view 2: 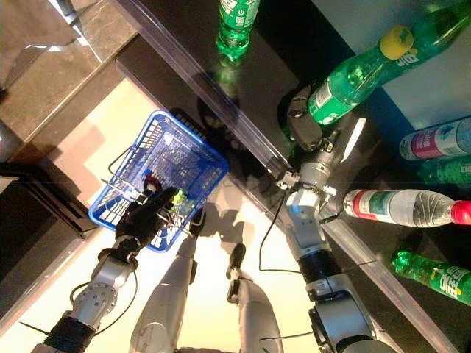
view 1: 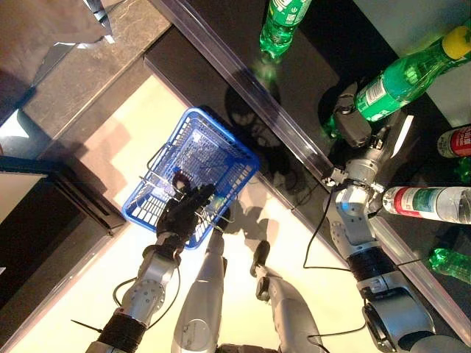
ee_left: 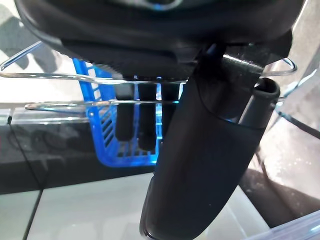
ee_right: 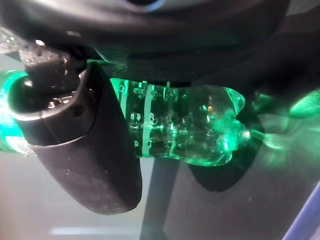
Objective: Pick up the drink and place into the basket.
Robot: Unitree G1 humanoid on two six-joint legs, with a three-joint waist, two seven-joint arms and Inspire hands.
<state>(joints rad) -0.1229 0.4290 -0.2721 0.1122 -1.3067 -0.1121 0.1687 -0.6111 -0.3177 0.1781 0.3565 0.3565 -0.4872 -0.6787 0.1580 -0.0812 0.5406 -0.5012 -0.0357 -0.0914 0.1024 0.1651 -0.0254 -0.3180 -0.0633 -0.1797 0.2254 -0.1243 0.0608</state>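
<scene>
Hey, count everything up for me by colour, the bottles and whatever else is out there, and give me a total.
Green bottles: 5
Clear bottles: 2
Blue basket: 1
Total: 8

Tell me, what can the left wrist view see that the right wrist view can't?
Only the left wrist view shows the blue basket, with the left hand curled round its wire handles. Only the right wrist view shows the green bottle, with the right hand wrapped round it. Both share one thing: a dark hand up close, shut on what it holds.
</scene>
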